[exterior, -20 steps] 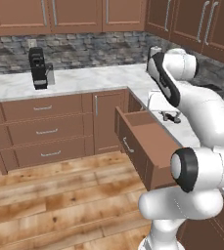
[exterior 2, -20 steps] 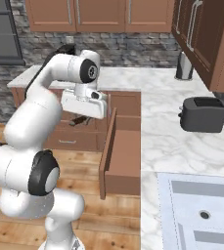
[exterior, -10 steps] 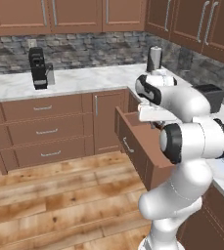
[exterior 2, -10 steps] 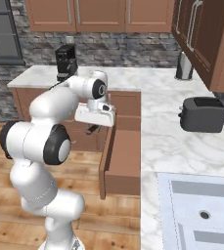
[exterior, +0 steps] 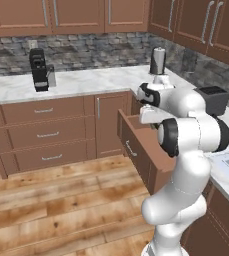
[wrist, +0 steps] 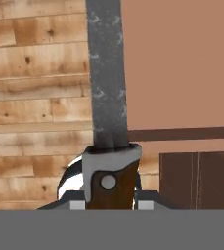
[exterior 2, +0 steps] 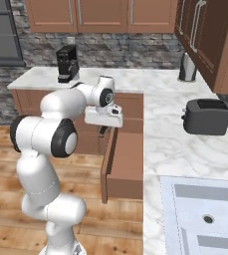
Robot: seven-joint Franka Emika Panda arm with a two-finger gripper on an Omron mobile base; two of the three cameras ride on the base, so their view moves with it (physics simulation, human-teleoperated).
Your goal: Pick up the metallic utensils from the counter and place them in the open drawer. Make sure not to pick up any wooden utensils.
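My gripper (wrist: 108, 201) is shut on a metallic utensil, a knife with a grey blade (wrist: 106, 73) and a dark riveted handle (wrist: 109, 183). The blade points away from the hand, along the edge of the open drawer (wrist: 182, 63). In the right base view the gripper (exterior 2: 103, 131) hangs over the far left corner of the reddish-brown open drawer (exterior 2: 124, 159). In the left base view the drawer (exterior: 136, 147) stands pulled out below my white hand (exterior: 149, 115). The task's counter and the wooden utensils are out of view.
A marble worktop (exterior 2: 172, 134) over the cabinets carries a dark toaster (exterior 2: 207, 117), a coffee machine (exterior 2: 66, 63) and a steel cylinder (exterior 2: 186, 67). A sink (exterior 2: 205, 214) lies at the near right. Wooden floor (exterior: 51, 200) spreads left of the drawer.
The arm has folded down from its raised pose, and the hand has moved slightly toward the drawer's front with the knife still in it. The drawer has not moved.
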